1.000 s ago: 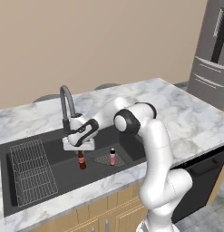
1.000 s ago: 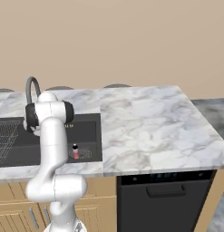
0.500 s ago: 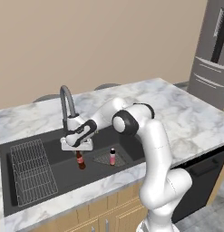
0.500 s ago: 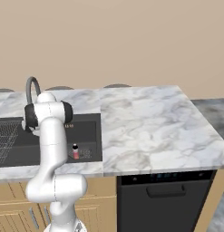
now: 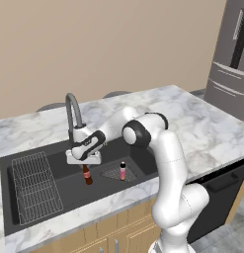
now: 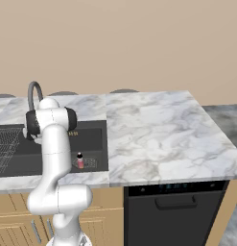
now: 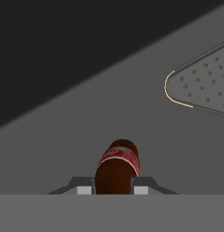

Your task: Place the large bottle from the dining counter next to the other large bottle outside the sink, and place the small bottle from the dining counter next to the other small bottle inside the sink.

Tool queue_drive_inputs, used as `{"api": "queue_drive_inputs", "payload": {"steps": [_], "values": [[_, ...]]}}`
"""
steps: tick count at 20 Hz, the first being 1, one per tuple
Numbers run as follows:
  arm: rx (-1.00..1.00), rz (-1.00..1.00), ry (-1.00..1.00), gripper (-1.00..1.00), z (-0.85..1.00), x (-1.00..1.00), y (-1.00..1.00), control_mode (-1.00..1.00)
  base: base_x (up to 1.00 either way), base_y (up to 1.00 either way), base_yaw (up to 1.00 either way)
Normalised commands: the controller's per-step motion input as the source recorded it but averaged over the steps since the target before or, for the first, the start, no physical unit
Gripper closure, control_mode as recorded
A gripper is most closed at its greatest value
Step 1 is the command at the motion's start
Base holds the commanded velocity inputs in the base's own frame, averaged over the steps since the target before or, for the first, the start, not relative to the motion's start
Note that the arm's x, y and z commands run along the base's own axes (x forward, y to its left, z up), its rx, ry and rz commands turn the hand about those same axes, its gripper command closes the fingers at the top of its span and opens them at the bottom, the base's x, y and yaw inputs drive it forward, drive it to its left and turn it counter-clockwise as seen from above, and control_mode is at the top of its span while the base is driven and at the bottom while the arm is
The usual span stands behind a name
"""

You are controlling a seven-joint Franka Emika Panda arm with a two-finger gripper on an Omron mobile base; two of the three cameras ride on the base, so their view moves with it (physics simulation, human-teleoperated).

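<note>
Pincer (image 5: pixel 85 164) first: it hangs low inside the sink (image 5: pixel 54 153), its jaws pinched shut on the neck of the small bottle (image 5: pixel 87 176), the tiny brown one with the red label. In the hand view that small bottle (image 7: pixel 117 166) sits squarely between the two grey finger tips (image 7: pixel 85 188), its base pointing down at the dark basin floor. I cannot tell whether the base already touches the floor or hangs just above it.

Going left to right across the basin: the wire grid rack (image 5: pixel 33 190) fills the left part, then comes the held brown bottle, then the other small bottle (image 5: pixel 122 171), pink with a dark top, standing near it on the perforated drain plate (image 5: pixel 115 173). Behind the gripper rises the curved grey faucet (image 5: pixel 72 112).

As I judge it, the small-bottle half of the task is nearly finished; setting down and letting go remain. Neither tall bottle can be seen from here, so I cannot say how that half stands.

Room is fair: bare basin floor lies around the brown bottle, though the faucet stands close behind the hand and the pink bottle near on the right, so a straight lift out looks safest.
</note>
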Motion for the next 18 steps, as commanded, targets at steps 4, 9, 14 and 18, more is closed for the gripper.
{"api": "queue_drive_inputs", "payload": {"steps": [4,9,14,18], "values": [[0.00,0.00,0.00,-1.00,0.00,0.00,0.00,-1.00,0.00,0.00,0.00],[0.00,0.00,0.00,-1.00,0.00,0.00,0.00,-1.00,0.00,0.00,0.00],[0.00,0.00,0.00,-1.00,0.00,0.00,-0.12,-1.00,0.00,0.00,0.00],[0.00,0.00,0.00,-1.00,0.03,0.00,-0.26,-1.00,0.00,0.00,0.00]]}}
